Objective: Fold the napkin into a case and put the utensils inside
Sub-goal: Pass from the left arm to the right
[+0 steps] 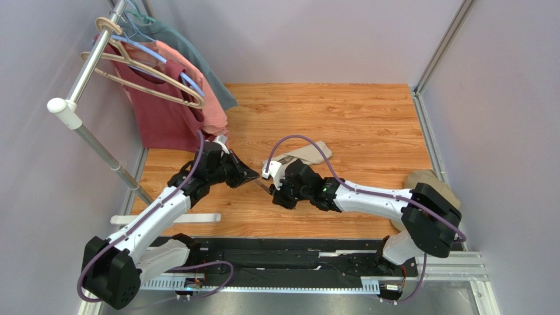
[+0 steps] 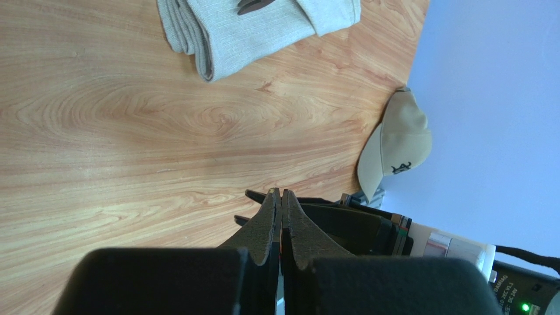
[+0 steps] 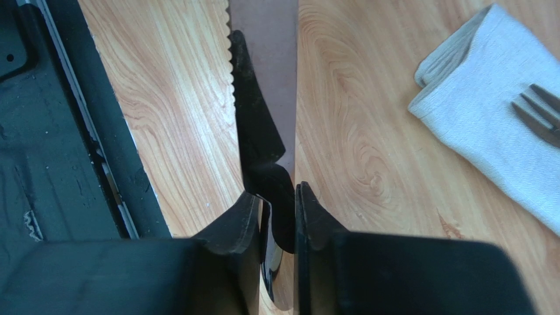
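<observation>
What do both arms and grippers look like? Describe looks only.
The left arm and right arm have white links between bulky black joints, each trailed by a purple cable. A green light glows near the right wrist. The left gripper and right gripper have dark, tapered wedge fingers.

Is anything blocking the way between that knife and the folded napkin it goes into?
Nothing visible. The right gripper holds the knife, and only bare wooden table lies between it and the napkin, where the fork already sits.
</observation>
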